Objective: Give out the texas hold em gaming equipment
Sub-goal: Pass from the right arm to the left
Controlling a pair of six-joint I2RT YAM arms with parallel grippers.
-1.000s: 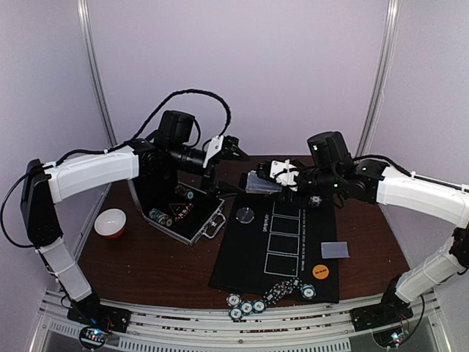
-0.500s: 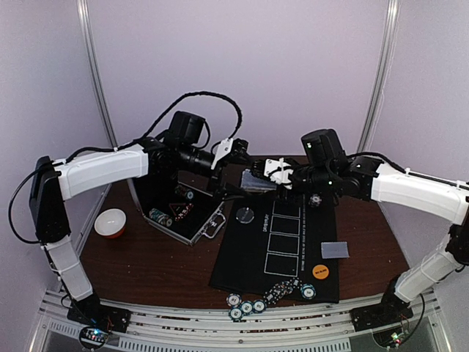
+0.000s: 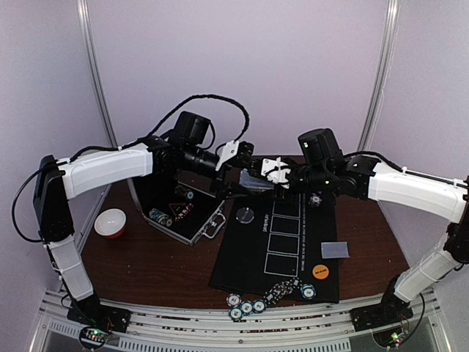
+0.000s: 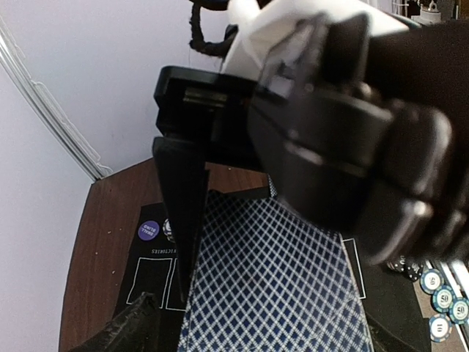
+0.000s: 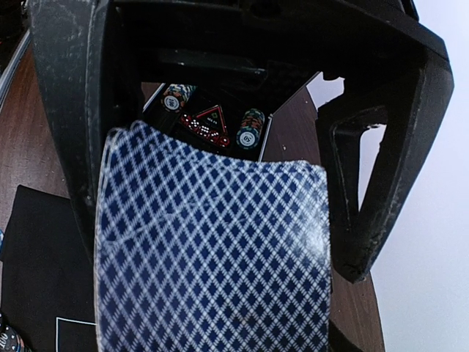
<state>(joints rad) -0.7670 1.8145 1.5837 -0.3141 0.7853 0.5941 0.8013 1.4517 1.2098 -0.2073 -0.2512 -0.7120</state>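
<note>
Both arms meet above the back of the black mat (image 3: 278,249). My right gripper (image 3: 268,177) is shut on a small fan of blue diamond-backed playing cards (image 3: 249,181), which fill the right wrist view (image 5: 212,257). My left gripper (image 3: 236,173) faces it, open, one finger on each side of the cards (image 4: 278,279); I see a gap at the left finger (image 4: 135,326). Striped poker chips (image 3: 249,304) lie at the mat's front edge. An orange button (image 3: 320,270) and a single card (image 3: 335,250) sit on the mat, and a purple button (image 4: 149,229) at its far end.
The open silver case (image 3: 179,209) stands left of the mat with chip stacks (image 5: 249,126) and a red triangle (image 5: 207,121) inside. A red-and-white bowl (image 3: 110,222) sits at the far left. A dark round disc (image 3: 245,215) lies on the mat's upper left.
The left gripper has travelled right to the right gripper and now straddles the cards, its jaws a little narrower. The right gripper has edged left with the cards.
</note>
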